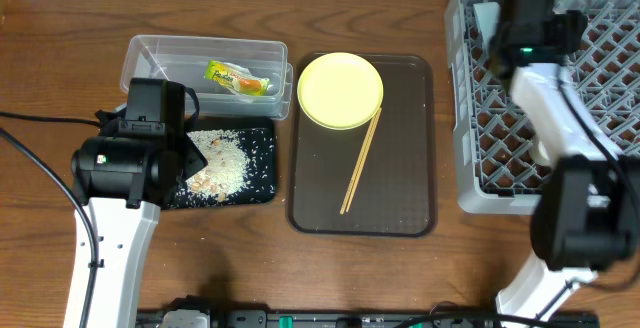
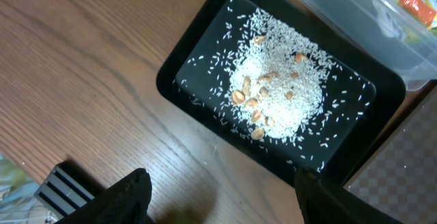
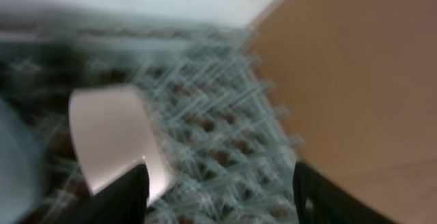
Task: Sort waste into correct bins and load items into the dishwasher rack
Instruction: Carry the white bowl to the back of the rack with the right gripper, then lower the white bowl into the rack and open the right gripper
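The green-and-yellow snack wrapper [image 1: 240,80] lies inside the clear tub [image 1: 158,60] at the back left of the table [image 1: 60,28]. Just in front of the tub, the black tray [image 2: 194,60] holds the heap of rice scraps [image 2: 280,94], with a few brownish bits among them. The left gripper [image 2: 220,183] hovers over that tray's edge, jaws open and empty.

To the right, the yellow plate [image 1: 340,90] and the chopsticks [image 1: 360,160] lie on the brown serving tray [image 1: 400,198]. Farther right stands the grey dishwasher rack [image 1: 470,168]. A small white cup [image 3: 113,135] sits on its lattice floor, too blurred to tell how it stands. The right gripper [image 3: 220,175] hangs above the rack's back left corner, jaws apart with nothing between them and the cup just beside one finger.
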Controlling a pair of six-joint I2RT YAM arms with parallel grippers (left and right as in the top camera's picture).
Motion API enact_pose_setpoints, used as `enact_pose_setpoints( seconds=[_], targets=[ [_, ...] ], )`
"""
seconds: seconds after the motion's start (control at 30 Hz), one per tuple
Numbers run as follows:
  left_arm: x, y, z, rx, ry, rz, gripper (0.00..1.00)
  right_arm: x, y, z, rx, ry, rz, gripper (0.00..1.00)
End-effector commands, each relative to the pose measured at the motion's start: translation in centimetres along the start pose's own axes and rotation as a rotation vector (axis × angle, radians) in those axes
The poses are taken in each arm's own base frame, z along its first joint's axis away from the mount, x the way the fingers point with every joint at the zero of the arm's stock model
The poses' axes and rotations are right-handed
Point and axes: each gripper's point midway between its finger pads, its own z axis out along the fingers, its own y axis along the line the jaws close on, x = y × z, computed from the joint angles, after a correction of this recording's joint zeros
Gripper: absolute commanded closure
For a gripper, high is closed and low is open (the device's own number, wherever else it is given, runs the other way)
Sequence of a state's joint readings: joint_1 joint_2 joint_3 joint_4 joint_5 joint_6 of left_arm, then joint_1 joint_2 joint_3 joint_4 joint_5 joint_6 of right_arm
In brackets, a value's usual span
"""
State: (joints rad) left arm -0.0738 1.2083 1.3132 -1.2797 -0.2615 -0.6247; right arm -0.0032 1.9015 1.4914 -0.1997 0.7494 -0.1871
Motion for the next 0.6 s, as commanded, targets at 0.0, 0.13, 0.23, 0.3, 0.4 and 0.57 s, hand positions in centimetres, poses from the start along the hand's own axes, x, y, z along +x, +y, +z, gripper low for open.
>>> enact_pose_setpoints(
  seconds=[0.0, 0.13, 0.23, 0.3, 0.4, 0.57],
  targets=[
    [-0.2, 0.2, -0.1, -0.01, -0.01, -0.002, 0.3, -0.8, 2.7, -1.2, -0.383, -0.006, 0.176, 0.32],
    [-0.2, 0.2, -0.1, -0.01, -0.009, -0.002, 0.3, 1.8, 2.1, -1.6, -0.391, 0.101, 0.16, 0.25],
    [-0.2, 0.2, -0.1, -0.01, -0.01, -0.002, 0.3, 3.3, 2.0, -3.2, -0.431, 0.178, 0.16, 0.24],
    [-0.2, 0.2, -0.1, -0.01, -0.01, -0.002, 0.29, 4.1, 1.9, -4.8, -0.485, 0.233, 0.197, 0.23],
    [-0.2, 0.2, -0.1, -0.01, -0.01, -0.002, 0.3, 5.3, 1.2, -7.3, -0.55, 0.318, 0.257, 0.23],
    [-0.2, 0.2, -0.1, -0.01, -0.01, -0.002, 0.3, 9.8, -0.9, -10.0, -0.524, 0.528, 0.282, 0.54]
  ],
)
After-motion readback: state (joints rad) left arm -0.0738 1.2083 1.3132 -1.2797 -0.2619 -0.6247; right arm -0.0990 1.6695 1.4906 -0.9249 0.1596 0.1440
